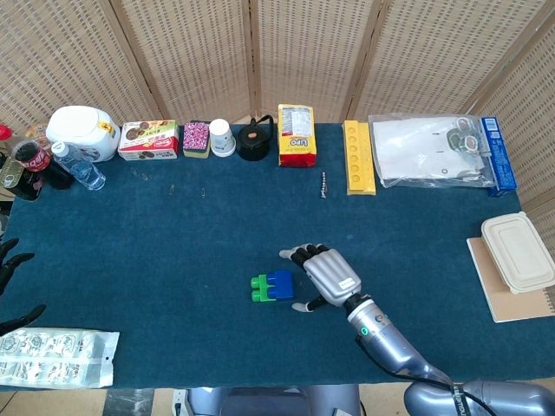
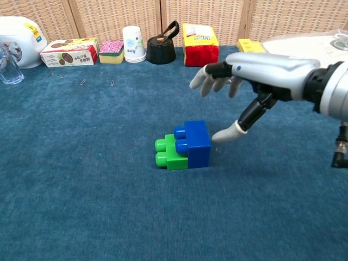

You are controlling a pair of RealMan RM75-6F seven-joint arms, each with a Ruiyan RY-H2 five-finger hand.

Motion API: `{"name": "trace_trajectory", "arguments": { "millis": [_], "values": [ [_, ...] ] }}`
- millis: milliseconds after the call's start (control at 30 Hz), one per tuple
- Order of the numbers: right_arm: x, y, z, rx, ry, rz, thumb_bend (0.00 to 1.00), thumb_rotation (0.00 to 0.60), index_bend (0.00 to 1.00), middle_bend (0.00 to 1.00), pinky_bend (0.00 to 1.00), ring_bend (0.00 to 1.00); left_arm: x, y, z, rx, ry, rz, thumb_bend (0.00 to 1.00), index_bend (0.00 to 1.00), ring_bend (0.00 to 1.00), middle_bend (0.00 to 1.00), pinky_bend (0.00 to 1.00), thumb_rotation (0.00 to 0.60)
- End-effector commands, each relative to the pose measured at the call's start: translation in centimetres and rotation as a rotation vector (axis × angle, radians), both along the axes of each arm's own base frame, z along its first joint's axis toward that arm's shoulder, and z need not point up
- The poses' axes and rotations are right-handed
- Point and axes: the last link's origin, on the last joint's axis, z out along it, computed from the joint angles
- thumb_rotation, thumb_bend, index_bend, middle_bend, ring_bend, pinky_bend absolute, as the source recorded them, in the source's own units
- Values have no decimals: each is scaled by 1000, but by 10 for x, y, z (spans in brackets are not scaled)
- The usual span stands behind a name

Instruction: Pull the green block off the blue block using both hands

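Observation:
The green block (image 1: 258, 287) (image 2: 169, 151) is joined to the left side of the blue block (image 1: 280, 284) (image 2: 194, 142); the pair lies on its side on the dark blue cloth, studs pointing left. My right hand (image 1: 328, 276) (image 2: 255, 70) hovers just right of the blue block, fingers spread and holding nothing. Its thumb tip is close to the blue block's right face without touching it. Only the dark fingers of my left hand (image 1: 12, 263) show at the far left table edge, spread apart, far from the blocks.
Along the back stand a white jug (image 1: 83, 132), cookie box (image 1: 148, 139), sponge (image 1: 196, 139), paper cup (image 1: 222, 137), black pot (image 1: 254, 140), yellow bag (image 1: 297, 135), yellow block plate (image 1: 358, 157) and plastic bag (image 1: 429, 150). A food container (image 1: 518, 250) sits right, a blister pack (image 1: 54, 356) front left.

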Motion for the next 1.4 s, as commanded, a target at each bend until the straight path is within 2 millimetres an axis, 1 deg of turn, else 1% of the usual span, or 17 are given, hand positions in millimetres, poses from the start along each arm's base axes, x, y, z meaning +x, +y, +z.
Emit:
{"name": "trace_trajectory", "arguments": {
  "millis": [33,200,267,567,967,1167,1400],
  "values": [
    [2,1,-11,19,16,-1,122,444,174,244,278,220,0,0,1,0,0,-2,145,257,50,127,181,600],
    [7,1,-26,34,42,8,122,443,174,245,278,220,-1,-1,2,2,-1,-6,146,258,50,127,181,600],
    [9,-2,-34,28,58,16,122,446,174,245,278,221,-3,-3,4,6,-3,-3,145,257,50,127,181,600],
    [7,-8,-47,-5,101,15,123,443,188,260,304,246,-8,-7,5,5,-11,2,146,258,50,127,181,600],
    [-1,-10,-52,-18,133,-1,124,442,288,337,351,306,-7,-7,6,6,-10,-6,146,258,50,127,181,600],
    [-2,-10,-56,-16,140,-3,126,444,316,357,360,328,-7,-7,6,8,-10,-8,145,257,50,127,181,600],
    [1,-11,-61,-8,138,-11,144,443,373,395,390,383,-8,-6,7,10,-9,-6,146,257,50,127,181,600]
  ]
}}
